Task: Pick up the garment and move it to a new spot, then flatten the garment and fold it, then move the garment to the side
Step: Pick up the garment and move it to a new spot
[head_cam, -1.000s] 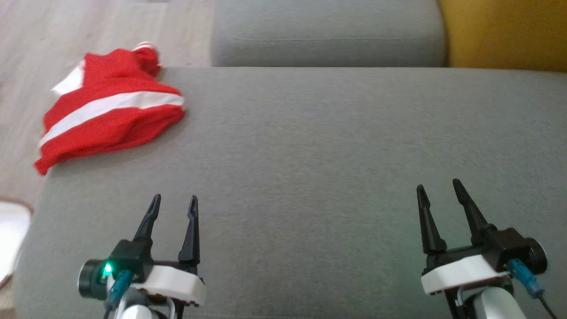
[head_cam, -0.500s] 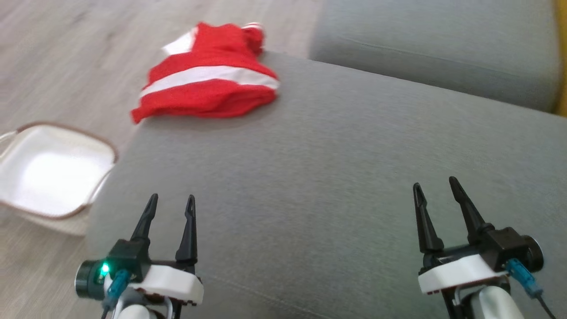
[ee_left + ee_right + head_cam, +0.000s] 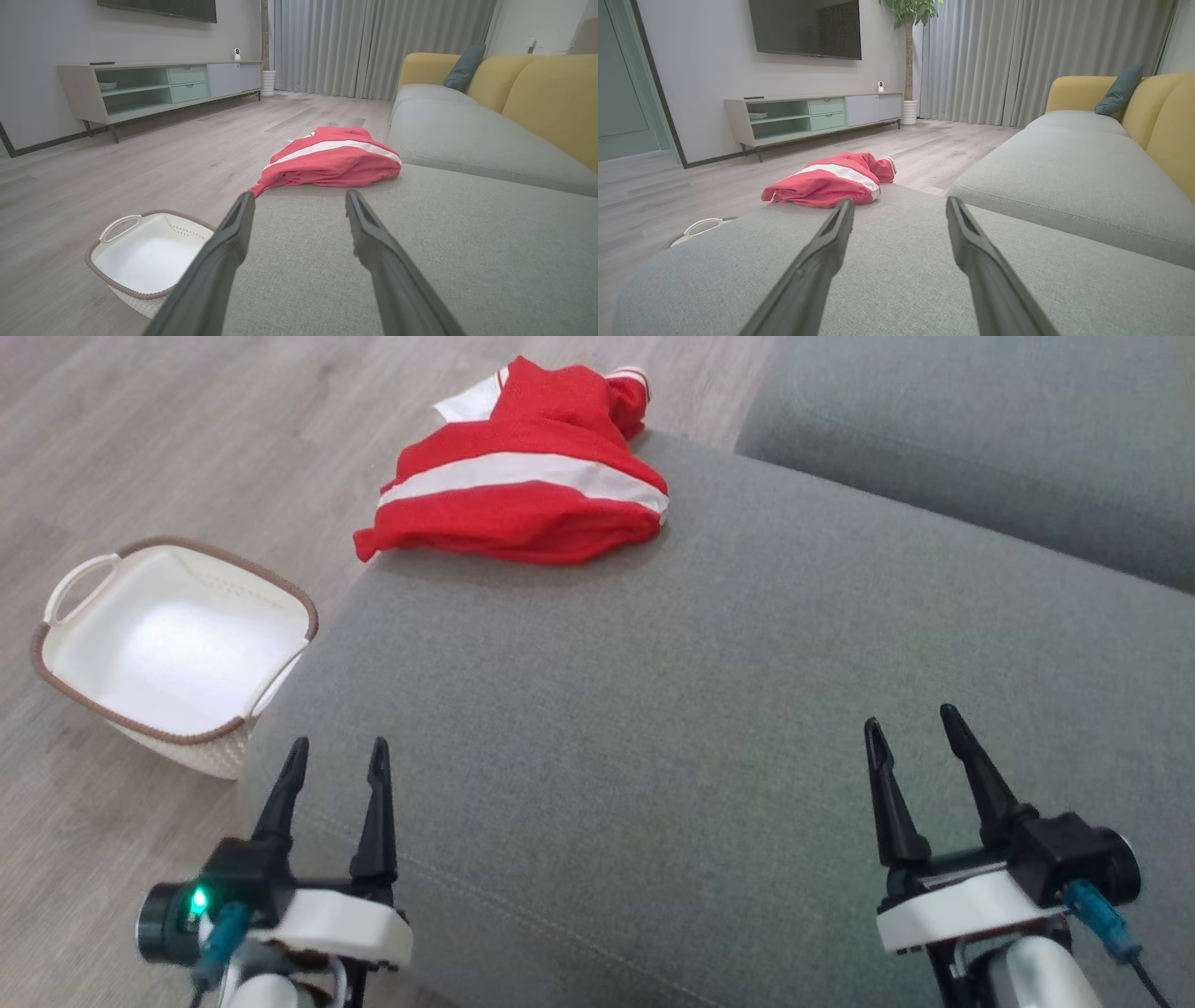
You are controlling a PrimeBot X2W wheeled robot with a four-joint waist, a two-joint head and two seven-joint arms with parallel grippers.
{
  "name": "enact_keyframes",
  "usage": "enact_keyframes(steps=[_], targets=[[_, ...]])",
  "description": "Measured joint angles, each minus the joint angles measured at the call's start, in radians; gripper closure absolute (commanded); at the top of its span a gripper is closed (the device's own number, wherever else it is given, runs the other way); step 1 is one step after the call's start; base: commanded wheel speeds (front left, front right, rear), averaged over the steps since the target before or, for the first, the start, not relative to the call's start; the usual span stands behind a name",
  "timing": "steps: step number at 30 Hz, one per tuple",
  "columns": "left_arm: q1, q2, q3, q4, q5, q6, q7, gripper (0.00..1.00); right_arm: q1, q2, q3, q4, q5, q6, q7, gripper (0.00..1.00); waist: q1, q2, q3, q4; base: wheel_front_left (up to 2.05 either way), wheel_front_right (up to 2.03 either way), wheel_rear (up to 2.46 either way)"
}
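The garment (image 3: 523,495) is red with a white stripe. It lies bunched at the far left corner of the grey ottoman (image 3: 709,709), part of it hanging over the edge. It also appears ahead in the left wrist view (image 3: 334,161) and the right wrist view (image 3: 831,179). My left gripper (image 3: 338,758) hovers open over the ottoman's near left edge, well short of the garment. My right gripper (image 3: 913,726) hovers open over the near right part, nothing between its fingers.
A white basket (image 3: 173,649) with a brown rim stands on the wood floor left of the ottoman, seen again in the left wrist view (image 3: 140,254). A grey sofa seat (image 3: 980,448) with yellow backs (image 3: 546,98) lies beyond. A TV cabinet (image 3: 812,116) stands by the far wall.
The head camera has swung left, so the garment now sits near the top centre and the basket has come into view. Both grippers stay open in the same pose.
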Motion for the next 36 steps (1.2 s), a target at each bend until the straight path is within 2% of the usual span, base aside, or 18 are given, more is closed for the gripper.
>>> enact_keyframes(steps=[4,7,13,15,18,24,30,36], targets=[[-0.011,0.004,0.030,-0.019,-0.022,-0.023,0.000,0.00,-0.017,0.000,-0.008,-0.014,-0.016,0.000,0.000,0.00,0.0000,0.0000,0.034,-0.011,0.00,0.00,0.00],[-0.084,0.040,0.062,-0.020,-0.026,-0.042,0.000,0.00,-0.057,0.000,-0.021,-0.030,-0.042,0.000,0.000,0.00,0.0000,0.0000,0.071,-0.026,0.00,0.00,0.00],[-0.414,0.133,0.091,0.039,-0.039,-0.111,0.005,0.00,-0.148,-0.003,-0.022,-0.055,-0.107,0.000,0.000,0.00,0.0001,0.0000,0.170,-0.074,0.00,0.00,0.00],[-0.526,0.161,0.081,0.089,-0.046,-0.132,0.055,0.00,-0.171,-0.003,-0.020,-0.066,-0.128,0.000,-0.002,0.00,0.0001,0.0000,0.208,-0.093,0.00,0.00,0.00],[-0.669,0.200,0.021,0.175,-0.056,-0.156,0.115,0.00,-0.191,-0.004,-0.019,-0.074,-0.157,0.000,-0.005,0.00,0.0003,0.0000,0.269,-0.122,0.00,0.00,0.00],[-0.876,0.238,-0.127,0.356,-0.122,-0.165,0.179,0.00,-0.225,-0.007,0.013,-0.076,-0.200,0.000,-0.005,0.00,0.0003,0.0000,0.385,-0.181,0.00,0.00,0.00],[-0.935,0.278,-0.279,0.513,-0.252,-0.165,0.220,0.00,-0.260,-0.008,0.002,-0.103,-0.234,0.000,-0.005,0.00,0.0002,-0.0001,0.473,-0.241,0.00,0.00,0.00],[-0.981,0.313,-0.332,0.677,-0.290,-0.165,0.227,0.00,-0.264,-0.009,-0.007,-0.124,-0.257,0.000,-0.005,0.00,0.0002,-0.0001,0.538,-0.269,0.00,0.00,0.00]])
